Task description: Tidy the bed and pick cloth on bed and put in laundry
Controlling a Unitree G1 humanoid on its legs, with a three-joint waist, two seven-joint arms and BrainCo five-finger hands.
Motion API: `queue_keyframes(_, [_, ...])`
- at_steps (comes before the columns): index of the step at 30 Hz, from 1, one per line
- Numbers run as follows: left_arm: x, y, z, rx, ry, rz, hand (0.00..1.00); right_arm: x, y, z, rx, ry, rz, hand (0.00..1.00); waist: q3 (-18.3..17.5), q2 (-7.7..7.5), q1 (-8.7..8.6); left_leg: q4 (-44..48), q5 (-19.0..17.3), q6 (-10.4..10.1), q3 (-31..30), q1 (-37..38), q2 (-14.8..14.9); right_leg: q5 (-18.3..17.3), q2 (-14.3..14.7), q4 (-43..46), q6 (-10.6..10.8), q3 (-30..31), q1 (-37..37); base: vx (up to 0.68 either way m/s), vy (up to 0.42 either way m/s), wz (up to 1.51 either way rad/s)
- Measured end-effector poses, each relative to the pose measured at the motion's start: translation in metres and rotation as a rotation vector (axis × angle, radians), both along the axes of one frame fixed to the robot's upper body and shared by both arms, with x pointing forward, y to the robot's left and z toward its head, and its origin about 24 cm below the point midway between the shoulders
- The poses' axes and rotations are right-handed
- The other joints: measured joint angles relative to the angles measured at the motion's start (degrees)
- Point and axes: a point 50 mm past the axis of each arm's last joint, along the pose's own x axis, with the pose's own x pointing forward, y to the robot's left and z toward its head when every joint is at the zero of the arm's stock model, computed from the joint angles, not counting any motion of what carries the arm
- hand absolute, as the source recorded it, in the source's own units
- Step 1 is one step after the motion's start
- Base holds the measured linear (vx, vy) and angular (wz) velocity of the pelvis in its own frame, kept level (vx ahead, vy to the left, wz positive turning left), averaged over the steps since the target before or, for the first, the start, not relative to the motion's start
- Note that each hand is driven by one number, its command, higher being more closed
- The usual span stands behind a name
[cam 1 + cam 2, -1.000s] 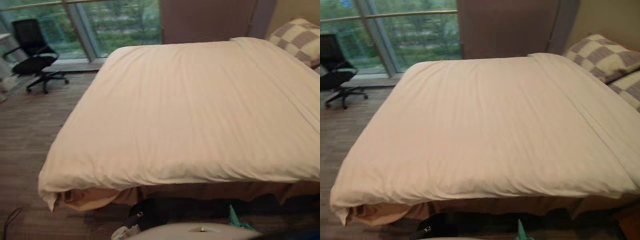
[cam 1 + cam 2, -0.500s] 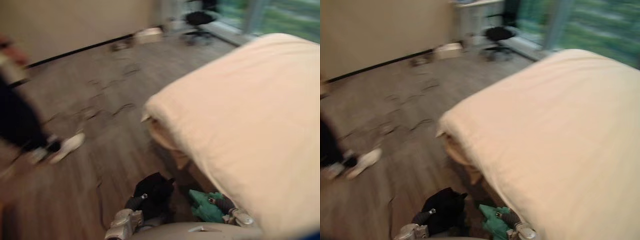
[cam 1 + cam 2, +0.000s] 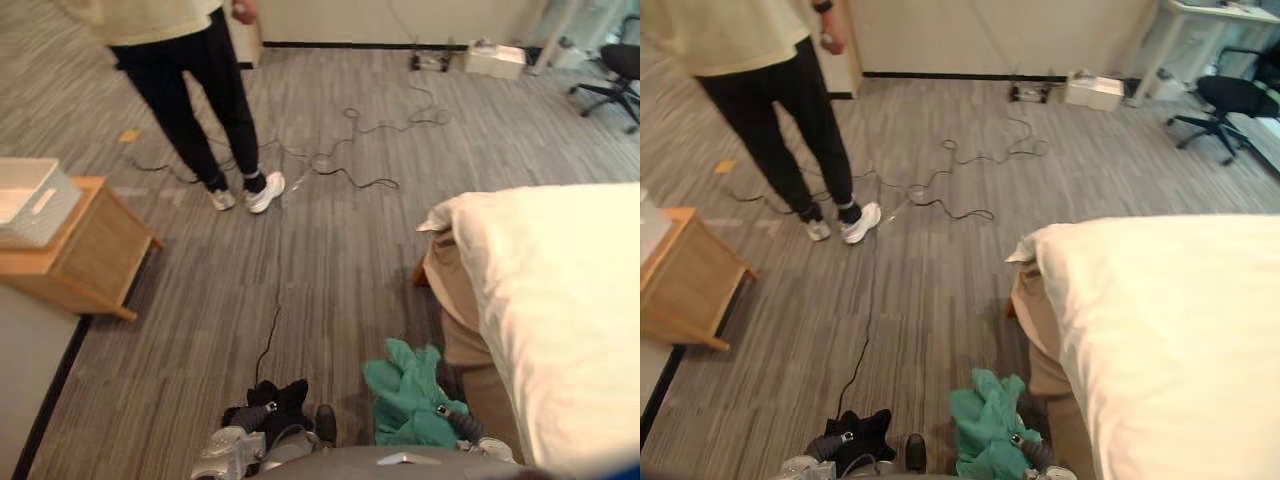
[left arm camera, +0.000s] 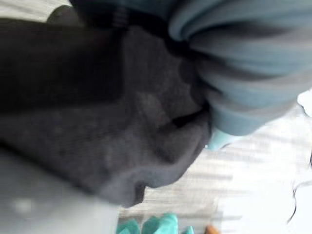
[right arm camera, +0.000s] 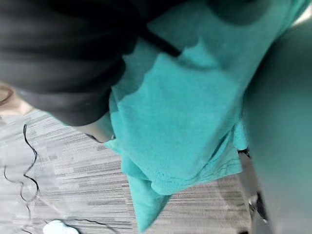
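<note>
- Grey striped carpet floor [image 3: 330, 260] lay ahead of the robot, with one corner of the bed [image 3: 560, 300] at the right.
- Teal cloth [image 3: 405, 395] hung bunched at the right hand [image 5: 58, 44], low and close to the robot. It was just beside the bed's corner and off the mattress top.
- Right hand state: the fingers were clenched round the teal cloth.
- Black cloth [image 3: 275, 405] hung bunched at the left hand [image 4: 243, 73], just to the left of the teal cloth and over the floor.
- Left hand state: the fingers were clenched round the black cloth.
- Bed surface: a smooth cream duvet covered it, and a tan skirt [image 3: 460, 330] showed below the corner.
- Wooden nightstand [image 3: 85, 255] stood at the far left, well apart from the bed, and carried a white basket [image 3: 30, 200] on top.
- Person [image 3: 190, 90] in dark trousers and white shoes stood on the floor beyond the nightstand, with loose cables [image 3: 340, 170] near the shoes.
- Office chair [image 3: 1230, 100] and a white box [image 3: 495, 58] stood near the far wall.
</note>
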Motion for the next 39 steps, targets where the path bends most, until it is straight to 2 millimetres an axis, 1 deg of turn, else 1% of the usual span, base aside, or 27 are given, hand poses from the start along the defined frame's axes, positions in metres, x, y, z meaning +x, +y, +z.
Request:
queue_keyframes(1, [-0.001, 0.002, 0.000, 0.011, 0.013, -0.029, 1.00, 0.002, 0.001, 0.000, 0.000, -0.005, -0.004, 1.00, -0.06, 0.14, 0.07, 0.00, 0.09, 0.25, -1.68, 0.02, 0.02, -3.72, 0.97, 0.71, 0.23, 3.66, -1.62, 0.16, 0.051, 1.04])
queue_keyframes(2, [-0.002, 0.003, -0.001, 0.017, 0.023, -0.043, 1.00, 0.004, 0.001, 0.001, 0.002, -0.012, -0.010, 1.00, 0.20, 1.09, -0.01, 0.00, 0.20, 0.46, -4.48, 0.01, 0.43, -7.43, 4.19, -0.98, 1.23, 10.01, -3.95, 0.09, 0.030, 0.91])
queue_keyframes(3, [-0.003, 0.003, -0.001, 0.019, 0.029, -0.053, 1.00, 0.005, 0.000, 0.001, 0.003, -0.016, -0.018, 1.00, 0.29, 1.43, -0.11, 0.00, 0.24, 0.49, -5.56, 0.11, 0.62, -8.40, 5.49, -2.20, 1.39, 12.27, -4.59, 0.11, 0.007, 1.23])
queue_keyframes(4, [-0.005, 0.003, -0.002, 0.024, 0.050, -0.080, 1.00, 0.005, -0.003, 0.002, 0.006, -0.022, -0.039, 1.00, -0.02, 1.89, -0.69, 0.01, 0.63, 0.26, -8.29, 0.36, 1.23, -10.00, 9.67, -6.83, 1.91, 18.78, -5.95, 0.08, -0.030, 1.28])
queue_keyframes(5, [-0.006, 0.002, -0.002, 0.026, 0.060, -0.090, 1.00, 0.003, -0.005, 0.002, 0.004, -0.020, -0.044, 1.00, 0.14, 2.22, -0.85, 0.01, 0.93, -0.10, -10.61, 1.30, 1.33, -10.11, 12.33, -11.24, 2.07, 23.83, -6.42, 0.10, -0.043, 1.23])
queue_keyframes(6, [-0.006, 0.002, -0.002, 0.028, 0.062, -0.098, 1.00, 0.002, -0.006, 0.002, 0.007, -0.019, -0.051, 1.00, 0.07, 2.13, -0.88, 0.01, 0.94, -0.13, -11.26, 1.72, 1.27, -10.10, 13.06, -12.83, 2.07, 25.66, -6.53, 0.06, -0.066, 0.99])
queue_keyframes(7, [-0.011, 0.002, -0.003, 0.024, 0.073, -0.101, 1.00, -0.002, -0.006, 0.001, 0.016, -0.013, -0.073, 1.00, -0.14, 1.74, -0.85, -0.01, 0.81, -0.88, -12.96, 2.62, 0.77, -9.85, 14.35, -16.46, 1.77, 30.39, -6.75, 0.03, -0.088, 0.74])
queue_keyframes(8, [-0.016, 0.003, -0.004, 0.024, 0.087, -0.097, 1.00, -0.007, -0.005, 0.000, 0.033, -0.010, -0.103, 1.00, -0.55, 0.64, -0.77, -0.29, -0.45, -1.76, -13.19, 3.38, -0.35, -7.23, 13.72, -18.72, 0.42, 32.46, -6.94, 0.02, -0.100, 0.64])
queue_keyframes(9, [-0.018, 0.005, -0.004, 0.025, 0.090, -0.090, 1.00, -0.009, -0.004, 0.000, 0.041, -0.008, -0.114, 1.00, -0.81, -0.09, -0.56, -0.36, -1.05, -1.36, -11.92, 3.44, -0.84, -4.77, 12.92, -19.72, 0.26, 32.54, -7.05, 0.01, -0.115, 0.49])
queue_keyframes(10, [-0.023, 0.007, -0.005, 0.037, 0.110, -0.083, 1.00, -0.011, -0.005, -0.001, 0.052, -0.001, -0.141, 1.00, -1.18, -0.37, -0.67, -0.37, -1.48, -1.49, -8.54, 3.74, -0.63, -4.08, 11.81, -20.07, 0.31, 31.73, -7.17, -0.01, -0.092, 0.27])
queue_keyframes(11, [-0.023, 0.005, -0.006, 0.032, 0.112, -0.083, 1.00, -0.012, -0.006, -0.001, 0.052, 0.001, -0.149, 1.00, -1.45, -0.33, -0.62, -0.38, -2.07, -2.10, -8.19, 3.64, -0.44, -4.11, 11.79, -20.11, 0.35, 31.70, -7.45, 0.01, -0.112, 0.12])
queue_keyframes(12, [-0.027, 0.001, -0.007, 0.023, 0.115, -0.069, 1.00, -0.013, -0.007, -0.001, 0.057, 0.007, -0.151, 1.00, -1.44, 0.59, -0.52, -0.38, -1.25, -2.26, -5.68, 3.57, 0.51, -4.69, 12.26, -20.24, 0.31, 31.82, -7.61, 0.01, -0.064, -0.09])
queue_keyframes(13, [-0.032, 0.004, -0.008, 0.033, 0.118, -0.071, 1.00, -0.010, 0.003, -0.003, 0.095, 0.017, -0.071, 1.00, 0.35, -0.71, -1.34, -0.52, -2.95, -2.07, -0.61, 5.32, -0.57, -3.38, 12.08, -24.67, 1.31, 32.55, -2.97, 0.02, -0.046, -0.10])
queue_keyframes(15, [-0.032, 0.004, -0.008, 0.033, 0.118, -0.071, 1.00, -0.010, 0.003, -0.003, 0.095, 0.017, -0.072, 1.00, 0.35, -0.74, -1.30, -0.52, -2.95, -2.07, -0.59, 5.29, -0.62, -3.84, 12.02, -25.01, 1.05, 32.54, -3.00, 0.00, 0.000, 0.00])
queue_keyframes(19, [-0.033, 0.005, -0.008, 0.030, 0.117, -0.058, 1.00, -0.010, 0.003, -0.003, 0.096, 0.015, -0.085, 1.00, 0.37, -0.88, -1.28, -0.51, -3.25, -1.67, 0.31, 5.30, -0.73, -4.02, 11.96, -25.38, 1.42, 33.15, -3.00, 0.00, -0.001, -0.06])
queue_keyframes(22, [-0.036, 0.006, -0.008, 0.014, 0.120, -0.005, 1.00, -0.013, 0.002, -0.003, 0.101, 0.014, -0.125, 1.00, 0.30, -1.02, -1.36, -0.50, -3.73, -1.50, 0.76, 5.41, -1.01, -3.81, 11.82, -25.90, 1.54, 33.48, -2.67, 0.08, -0.016, -0.08])
queue_keyframes(23, [-0.038, 0.007, -0.008, 0.004, 0.117, 0.037, 1.00, -0.014, 0.001, -0.003, 0.103, 0.013, -0.144, 1.00, 0.32, -1.13, -1.35, -0.47, -3.68, -1.29, 0.77, 5.56, -1.17, -3.75, 11.72, -26.40, 1.56, 33.49, -2.22, 0.14, -0.026, -0.01])
queue_keyframes(25, [-0.038, 0.008, -0.008, -0.008, 0.101, 0.090, 1.00, -0.015, -0.001, -0.003, 0.109, 0.001, -0.193, 1.00, 0.66, -1.66, -1.29, -0.46, -3.81, -1.41, 0.74, 6.08, -1.27, -3.68, 11.69, -26.62, 1.57, 33.48, -1.62, 0.12, -0.041, 0.04])
queue_keyframes(27, [-0.038, 0.009, -0.006, 0.002, 0.074, 0.102, 1.00, -0.013, -0.005, -0.001, 0.096, -0.033, -0.226, 1.00, 0.71, -1.78, -1.31, -0.46, -3.85, -1.47, 0.76, 6.13, -1.19, -3.62, 11.81, -26.54, 1.51, 33.47, -1.46, 0.07, -0.072, 0.11])
queue_keyframes(28, [-0.032, 0.009, -0.004, 0.016, 0.030, 0.110, 1.00, -0.009, -0.011, 0.002, 0.072, -0.073, -0.245, 1.00, 0.70, -1.77, -1.31, -0.46, -3.85, -1.48, 0.73, 6.19, -1.07, -3.46, 11.95, -26.31, 1.36, 33.46, -1.40, 0.06, -0.088, 0.13])
queue_keyframes(30, [-0.029, 0.010, -0.001, 0.007, -0.025, 0.149, 1.00, -0.004, -0.019, 0.006, 0.043, -0.128, -0.271, 1.00, 0.61, -1.52, -1.28, -0.45, -3.83, -1.50, 0.28, 6.23, -0.73, -3.04, 12.38, -25.88, 0.74, 33.40, -1.33, 0.03, -0.085, 0.21])
queue_keyframes(31, [-0.020, 0.007, 0.002, -0.009, -0.081, 0.170, 1.00, 0.000, -0.025, 0.010, 0.018, -0.177, -0.278, 1.00, 0.53, -1.19, -1.30, -0.45, -3.82, -1.51, -0.50, 6.24, -0.23, -2.66, 12.89, -25.22, 0.51, 33.31, -1.43, 0.02, -0.090, 0.27])
queue_keyframes(32, [-0.017, 0.006, 0.003, -0.015, -0.099, 0.171, 1.00, 0.002, -0.027, 0.012, 0.012, -0.193, -0.276, 1.00, 0.49, -1.13, -1.30, -0.45, -3.82, -1.52, -0.85, 6.24, -0.07, -2.50, 13.05, -25.07, 0.31, 33.30, -1.43, 0.01, -0.088, 0.28])
queue_keyframes(34, [-0.002, 0.000, 0.011, -0.060, -0.203, 0.174, 1.00, 0.014, -0.033, 0.021, -0.015, -0.288, -0.255, 1.00, 0.47, -1.10, -1.24, -0.45, -3.72, -1.60, -1.54, 6.05, 0.43, -2.34, 13.49, -23.99, 0.11, 33.29, -1.85, -0.01, -0.096, 0.19])
queue_keyframes(35, [0.004, -0.004, 0.015, -0.077, -0.246, 0.154, 1.00, 0.020, -0.035, 0.026, -0.023, -0.335, -0.243, 1.00, 0.54, -0.98, -1.28, -0.47, -3.52, -1.72, -1.85, 6.01, 0.48, -2.34, 13.52, -23.61, 0.11, 33.27, -1.98, -0.04, -0.087, 0.10])
queue_keyframes(38, [0.013, -0.011, 0.023, -0.110, -0.321, 0.099, 1.00, 0.027, -0.042, 0.034, -0.036, -0.407, -0.232, 1.00, 0.28, -0.34, -1.39, -0.49, -3.17, -1.60, -2.39, 5.07, 0.58, -2.35, 13.56, -22.85, 0.11, 33.27, -3.14, -0.05, -0.050, 0.06])
queue_keyframes(39, [0.017, -0.014, 0.026, -0.123, -0.354, 0.082, 1.00, 0.031, -0.047, 0.038, -0.040, -0.445, -0.234, 1.00, 0.44, 0.02, -1.37, -0.49, -3.15, -1.72, -2.36, 4.89, 0.57, -2.38, 13.53, -22.69, 0.12, 33.30, -3.52, -0.05, -0.030, -0.08])
